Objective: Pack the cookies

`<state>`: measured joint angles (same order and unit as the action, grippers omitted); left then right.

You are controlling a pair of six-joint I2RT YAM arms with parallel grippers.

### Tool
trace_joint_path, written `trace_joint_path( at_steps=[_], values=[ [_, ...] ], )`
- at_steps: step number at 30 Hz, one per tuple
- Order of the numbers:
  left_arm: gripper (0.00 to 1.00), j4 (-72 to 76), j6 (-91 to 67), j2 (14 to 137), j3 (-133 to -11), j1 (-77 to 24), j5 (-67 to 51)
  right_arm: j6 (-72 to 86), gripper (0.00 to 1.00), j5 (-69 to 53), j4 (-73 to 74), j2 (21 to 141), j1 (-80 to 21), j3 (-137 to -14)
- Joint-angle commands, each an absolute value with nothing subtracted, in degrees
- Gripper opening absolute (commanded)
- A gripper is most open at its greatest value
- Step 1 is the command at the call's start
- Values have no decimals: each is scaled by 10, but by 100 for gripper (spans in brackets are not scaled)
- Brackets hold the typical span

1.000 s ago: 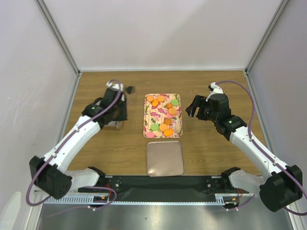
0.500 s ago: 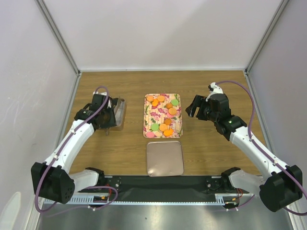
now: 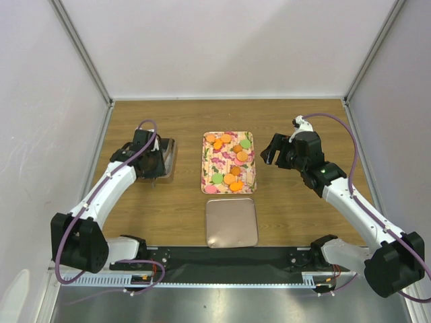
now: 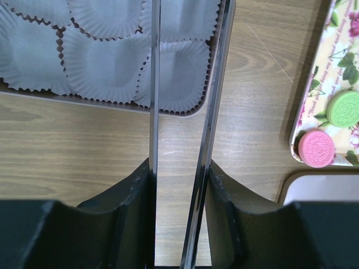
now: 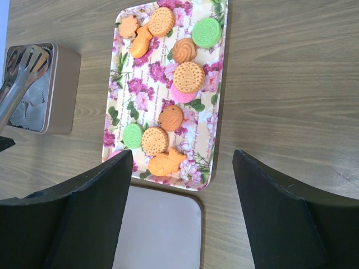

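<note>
The cookies (image 3: 229,161) lie on a floral tray (image 3: 205,169): mostly orange (image 5: 188,77), some green (image 5: 206,32) and pink (image 4: 317,148). My left gripper (image 4: 179,185) is shut on a pair of metal tongs (image 4: 154,84). The tongs' tips (image 5: 28,59) reach over a metal tin (image 3: 168,156) lined with white paper cups (image 4: 101,61), left of the tray. Nothing shows between the tong blades. My right gripper (image 5: 182,159) hangs open and empty just right of the tray.
A plain square metal lid (image 3: 231,222) lies flat in front of the tray, towards the arm bases. White walls with metal posts close in the wooden table (image 3: 303,215) on three sides.
My left arm has moved slightly left and down with the tongs, uncovering part of the tin. A small dark thing seen beyond the gripper a second ago no longer shows. The right arm has not moved.
</note>
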<state>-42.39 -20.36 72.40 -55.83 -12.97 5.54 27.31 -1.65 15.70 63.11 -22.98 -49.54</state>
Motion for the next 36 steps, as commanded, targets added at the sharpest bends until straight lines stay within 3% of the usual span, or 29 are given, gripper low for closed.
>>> trace_joint_path(
  at_steps=[1, 26, 36],
  values=[
    [42, -395, -188, 725, -569, -116, 47, 269, 78, -18, 143, 632, -227, -500],
    [44, -374, -180, 759, -571, -111, 38, 269, 78, -18, 144, 630, -228, -499],
    [50, -376, -178, 762, -575, -111, 43, 270, 78, -18, 144, 630, -228, -500]
  ],
)
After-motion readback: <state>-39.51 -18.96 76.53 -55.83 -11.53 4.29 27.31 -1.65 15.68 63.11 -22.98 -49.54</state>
